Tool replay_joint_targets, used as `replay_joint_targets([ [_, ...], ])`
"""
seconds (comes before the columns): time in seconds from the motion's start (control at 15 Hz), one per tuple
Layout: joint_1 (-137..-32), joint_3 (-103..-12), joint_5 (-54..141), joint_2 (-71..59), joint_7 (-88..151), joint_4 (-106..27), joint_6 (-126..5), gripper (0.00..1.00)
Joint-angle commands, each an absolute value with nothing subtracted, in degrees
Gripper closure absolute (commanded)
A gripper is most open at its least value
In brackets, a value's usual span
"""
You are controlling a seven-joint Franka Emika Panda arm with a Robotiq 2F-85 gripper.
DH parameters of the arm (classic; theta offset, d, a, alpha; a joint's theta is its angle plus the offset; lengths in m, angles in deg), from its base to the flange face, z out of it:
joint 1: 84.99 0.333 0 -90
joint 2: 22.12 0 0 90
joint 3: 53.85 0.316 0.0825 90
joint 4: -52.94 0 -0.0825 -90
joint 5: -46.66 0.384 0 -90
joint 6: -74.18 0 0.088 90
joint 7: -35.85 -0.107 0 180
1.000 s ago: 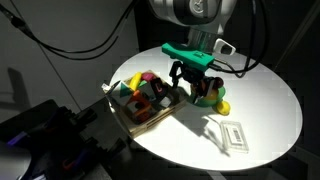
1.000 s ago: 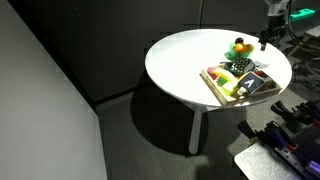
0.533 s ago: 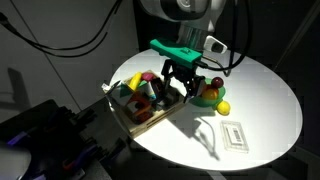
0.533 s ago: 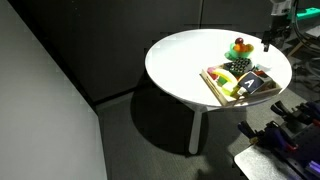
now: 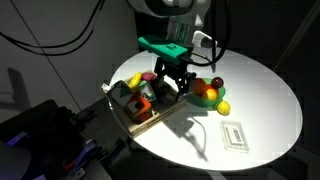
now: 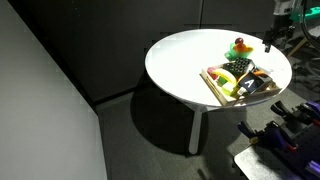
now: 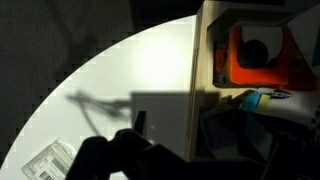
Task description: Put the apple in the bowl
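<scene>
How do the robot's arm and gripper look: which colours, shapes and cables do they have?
The arm is white and grey with rounded joints. A bright green bracket sits at the wrist. Below it, the gripper is black, with two thin fingers. Black cables hang beside it.

- The white, rounded arm link [image 5: 172, 6] has a dark grey ring at its joint.
- A bright green plastic bracket [image 5: 163, 46] spans the wrist, with a small white box [image 5: 203, 42] beside it.
- The black two-fingered gripper [image 5: 171, 90] has slim, dark fingers [image 5: 158, 88]. In the wrist view it is only a blurred black mass.
- Thin black cables [image 5: 226, 35] loop off the wrist.
</scene>
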State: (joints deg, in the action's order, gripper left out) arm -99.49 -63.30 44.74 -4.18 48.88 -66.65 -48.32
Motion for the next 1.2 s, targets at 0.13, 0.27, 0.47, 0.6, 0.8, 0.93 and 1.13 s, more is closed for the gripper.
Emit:
replay_joint_targets([
  [0.13,-97.99,-63.88,42.77,-10.82,46.47,-73.97,-53.49,0.00],
  [0.27,-97.69,-63.85,42.76,-12.59,46.28,-75.81,-54.93,0.00],
  [0.47,-97.15,-63.76,42.86,-15.15,45.66,-78.23,-56.50,0.00],
  [0.6,-96.73,-63.70,42.83,-16.74,44.73,-79.52,-57.09,0.00],
  [0.8,-96.04,-63.58,42.61,-18.98,42.79,-81.01,-57.54,0.00],
  [0.93,-95.55,-63.46,42.36,-20.35,41.48,-81.77,-57.87,0.00],
  [1.13,-94.88,-63.22,41.95,-22.33,39.85,-82.64,-57.68,0.00],
])
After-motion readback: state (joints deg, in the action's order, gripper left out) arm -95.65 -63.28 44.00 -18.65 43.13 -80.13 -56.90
